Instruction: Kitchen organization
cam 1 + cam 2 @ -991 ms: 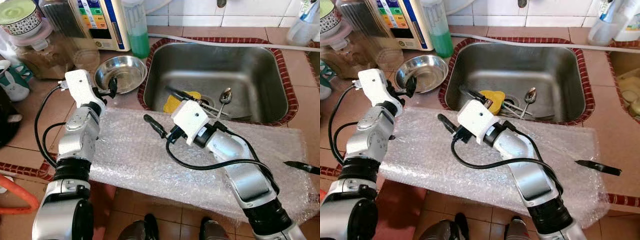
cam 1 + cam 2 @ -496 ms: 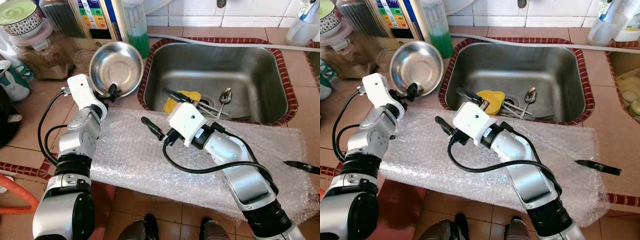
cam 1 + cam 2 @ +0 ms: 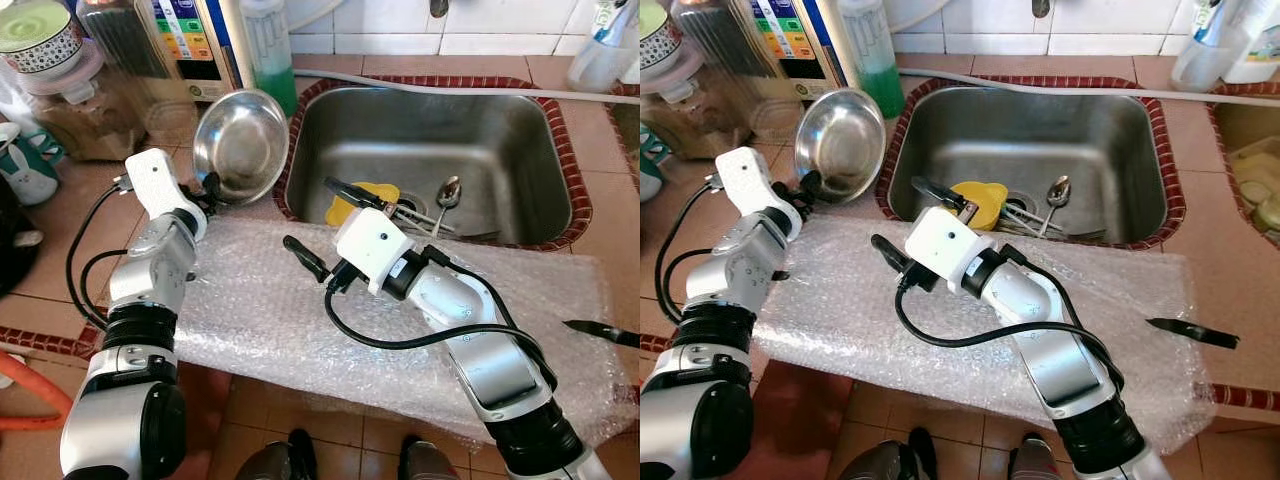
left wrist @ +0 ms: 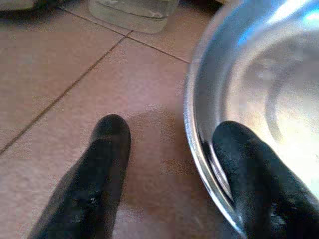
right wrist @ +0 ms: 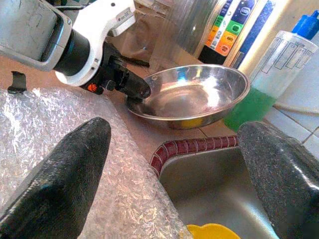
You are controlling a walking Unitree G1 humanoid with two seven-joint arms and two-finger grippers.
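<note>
Beside sink (image 3: 430,150): tilted bowl (image 3: 243,143); bubble wrap (image 3: 260,310)

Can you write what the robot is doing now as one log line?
left gripper: shut on round steel bowl, tilted | right gripper: open over bubble wrap

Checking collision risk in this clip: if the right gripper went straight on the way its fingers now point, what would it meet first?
Probably the tilted steel bowl held by the left gripper. The right gripper is open over the bubble wrap, aimed at it; depth is uncertain.
</note>
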